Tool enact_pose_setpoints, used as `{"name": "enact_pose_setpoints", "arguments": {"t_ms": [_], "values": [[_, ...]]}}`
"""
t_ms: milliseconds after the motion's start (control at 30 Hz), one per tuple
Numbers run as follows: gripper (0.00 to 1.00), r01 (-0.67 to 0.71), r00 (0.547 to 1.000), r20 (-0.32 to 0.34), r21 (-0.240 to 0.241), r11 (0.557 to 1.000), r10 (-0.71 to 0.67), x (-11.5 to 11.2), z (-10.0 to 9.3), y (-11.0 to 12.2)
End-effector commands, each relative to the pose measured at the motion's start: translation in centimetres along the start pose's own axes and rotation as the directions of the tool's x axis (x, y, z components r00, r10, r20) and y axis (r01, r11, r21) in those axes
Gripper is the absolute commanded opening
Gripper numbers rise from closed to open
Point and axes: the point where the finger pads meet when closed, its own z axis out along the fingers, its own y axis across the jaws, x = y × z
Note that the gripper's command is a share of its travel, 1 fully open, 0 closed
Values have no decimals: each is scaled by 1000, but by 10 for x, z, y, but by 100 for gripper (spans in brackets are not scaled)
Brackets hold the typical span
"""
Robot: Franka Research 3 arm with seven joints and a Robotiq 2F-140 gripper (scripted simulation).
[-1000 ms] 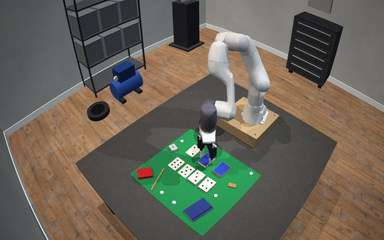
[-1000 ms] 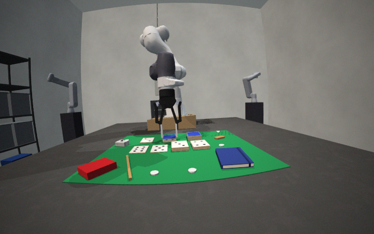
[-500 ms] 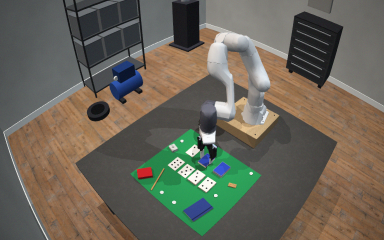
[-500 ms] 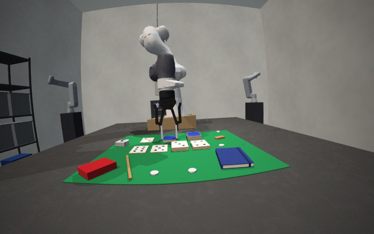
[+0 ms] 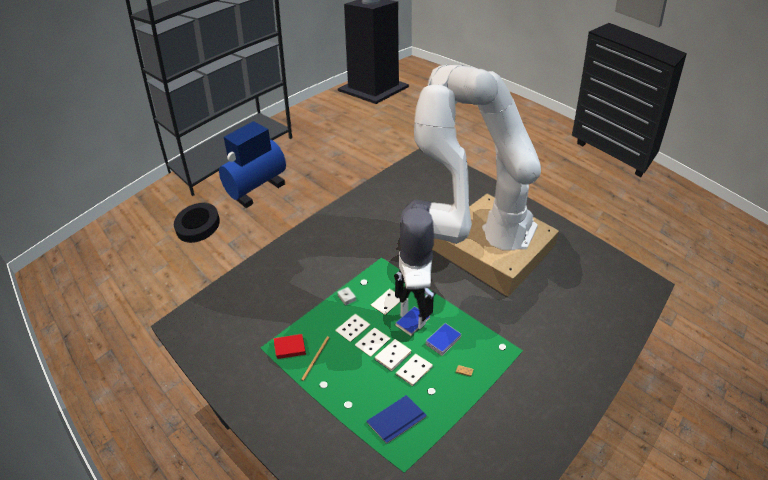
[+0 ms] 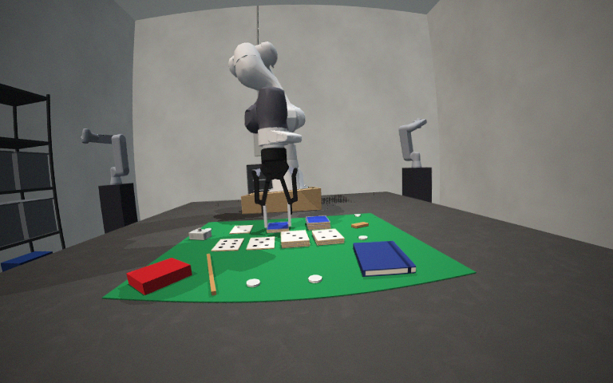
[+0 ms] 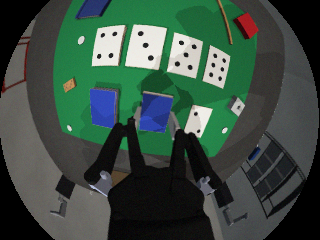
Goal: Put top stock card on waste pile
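The face-down stock (image 5: 443,337) is a short stack with a blue top on the green mat (image 5: 390,362); it also shows in the wrist view (image 7: 104,107). My gripper (image 5: 415,318) stands upright just to my right of it, shut on a blue-backed card (image 5: 408,322). The fingers pinch the card's two side edges (image 7: 158,111). In the exterior view the card (image 6: 277,224) lies flat, right on or just above a low tan pile (image 6: 277,230). I cannot tell if they touch. The card hides that pile's top face.
A single face-up card (image 5: 386,300) lies to my right of the gripper. Several face-up piles (image 5: 382,348) form a row in front. On the mat are a red block (image 5: 289,345), a wooden stick (image 5: 314,357), a blue notebook (image 5: 395,417), a grey cube (image 5: 346,294), a cork piece (image 5: 464,370) and white chips.
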Motion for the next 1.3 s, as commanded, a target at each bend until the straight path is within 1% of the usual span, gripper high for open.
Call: {"name": "enact_pose_setpoints", "arguments": {"t_ms": [0,133,167,1267], "values": [[43,-1,1000,-3,0,1000,1,1,0,-1],[43,-1,1000,-3,0,1000,1,1,0,-1],[50,-1,1000,-3,0,1000,1,1,0,-1],[50,-1,1000,-3,0,1000,1,1,0,-1]]}}
